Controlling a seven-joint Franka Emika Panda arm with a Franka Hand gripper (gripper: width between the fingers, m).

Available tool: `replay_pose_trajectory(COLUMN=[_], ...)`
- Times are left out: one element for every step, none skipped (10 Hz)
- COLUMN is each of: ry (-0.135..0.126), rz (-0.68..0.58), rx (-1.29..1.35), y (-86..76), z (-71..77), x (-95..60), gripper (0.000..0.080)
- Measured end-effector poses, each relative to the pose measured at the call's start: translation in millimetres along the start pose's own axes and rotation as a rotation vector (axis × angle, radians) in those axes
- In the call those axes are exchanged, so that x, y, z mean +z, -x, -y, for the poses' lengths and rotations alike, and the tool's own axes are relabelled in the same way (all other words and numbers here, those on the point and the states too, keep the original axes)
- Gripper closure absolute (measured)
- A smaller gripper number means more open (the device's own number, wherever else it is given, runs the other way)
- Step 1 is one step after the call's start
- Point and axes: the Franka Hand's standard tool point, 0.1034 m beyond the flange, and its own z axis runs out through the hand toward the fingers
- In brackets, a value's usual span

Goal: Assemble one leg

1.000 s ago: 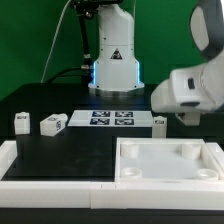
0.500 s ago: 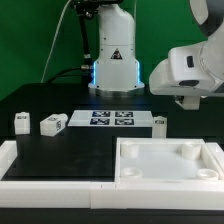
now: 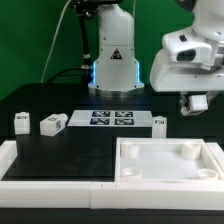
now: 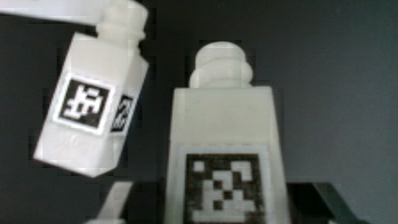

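Note:
My gripper [image 3: 197, 105] hangs in the air at the exterior view's right, above the far edge of the white tabletop [image 3: 168, 162]. It is shut on a white leg [image 4: 222, 150], whose square tag faces the wrist camera between the two fingers [image 4: 118, 200]. In the exterior view the held leg [image 3: 197, 100] shows only as a small pale piece under the hand. Three more legs rest on the black table: two at the left [image 3: 20, 122] [image 3: 53, 123] and one by the board's right end [image 3: 159, 123]. The wrist view shows one tagged leg [image 4: 98, 100] lying below.
The marker board [image 3: 105, 119] lies at the middle back. A low white frame [image 3: 50, 178] runs along the front and left edges. The robot base [image 3: 112, 60] stands behind, before a green backdrop.
The arm has risen and swung slightly toward the exterior view's right, carrying the leg up away from the table. The jaws keep the same grip.

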Motion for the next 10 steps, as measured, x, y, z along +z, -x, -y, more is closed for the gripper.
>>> replay_pose_trajectory(ry=[-0.009,-0.013,-0.028,-0.04,-0.046,-0.067,-0.071,-0.028,-0.001,0.006], rz=[-0.105,-0.147,-0.277,-0.378,-0.424,-0.573,-0.622,-0.605,-0.633,-0.663], rx=[0.0,0.005,0.0,-0.006,-0.009,-0.016,-0.026,-0.114,-0.151,-0.158], y=[-7.4,-9.2,-21.1,-18.7,-15.5,-20.7,-18.2,-26.7,-53.1,-74.1], z=[-2.0,-4.3,-0.4,1.6,2.3,6.4,6.6,-7.2,-27.2,-34.0], x=[-7.8,-15.9,-26.6,-22.0,-18.2,-25.0,-21.4,-26.0,-46.4,-58.8], gripper=[0.0508,0.0507,0.0507,0.0507,0.0507,0.0507,0.0507,0.0507,0.0507,0.0507])
